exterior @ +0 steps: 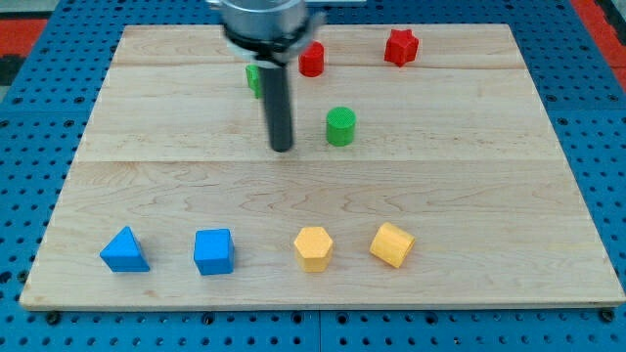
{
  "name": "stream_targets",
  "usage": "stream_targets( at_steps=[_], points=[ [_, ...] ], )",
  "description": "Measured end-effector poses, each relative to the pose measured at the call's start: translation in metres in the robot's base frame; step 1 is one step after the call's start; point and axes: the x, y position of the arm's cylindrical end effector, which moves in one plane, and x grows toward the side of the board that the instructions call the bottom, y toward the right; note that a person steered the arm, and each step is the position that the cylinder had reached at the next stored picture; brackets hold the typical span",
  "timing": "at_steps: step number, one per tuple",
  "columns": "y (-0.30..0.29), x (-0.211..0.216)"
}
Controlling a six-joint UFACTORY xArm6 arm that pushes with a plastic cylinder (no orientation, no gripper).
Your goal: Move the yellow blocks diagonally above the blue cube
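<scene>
near the middle of the wooden board (489, 196), a little toward its 12 o'clock side, we see my tip (282, 149) resting on the wood. it is a bare rod end with no jaws, so it grasps nothing and touches no block. the rod (278, 103) rises toward the view's top, where the arm's blurred body covers the board's upper edge.

at 3 o'clock from my tip, near but apart, stands the green cylinder (340, 126). at about 11 o'clock a second green block (253, 78) is half hidden behind the rod; we cannot make out its shape. at 1 o'clock sits a red block (311, 60), its shape unclear, and further toward 2 o'clock, close to the board's far edge, lies the red star-shaped block (400, 47).

the task's things lie in a row along the 6 o'clock edge of the board, well apart from my tip. the blue cube (213, 251) sits at about 7 o'clock from my tip, with the blue triangular block (124, 250) at its 9 o'clock. at the cube's 3 o'clock comes the yellow hexagonal block (313, 247), and beyond that, still at 3 o'clock, the yellow cube-like block (392, 244), turned slightly askew. the two yellow blocks sit near each other without touching.
</scene>
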Motion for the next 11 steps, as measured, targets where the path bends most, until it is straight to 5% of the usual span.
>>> stream_targets(
  at_steps=[1,2,4,5,7,9,11],
  points=[
    [0.064,-0.009],
    [0.030,-0.024],
    [0.159,0.154],
    [0.129,0.192],
    [0.065,0.055],
    [0.087,0.142],
    [0.016,0.037]
  ],
)
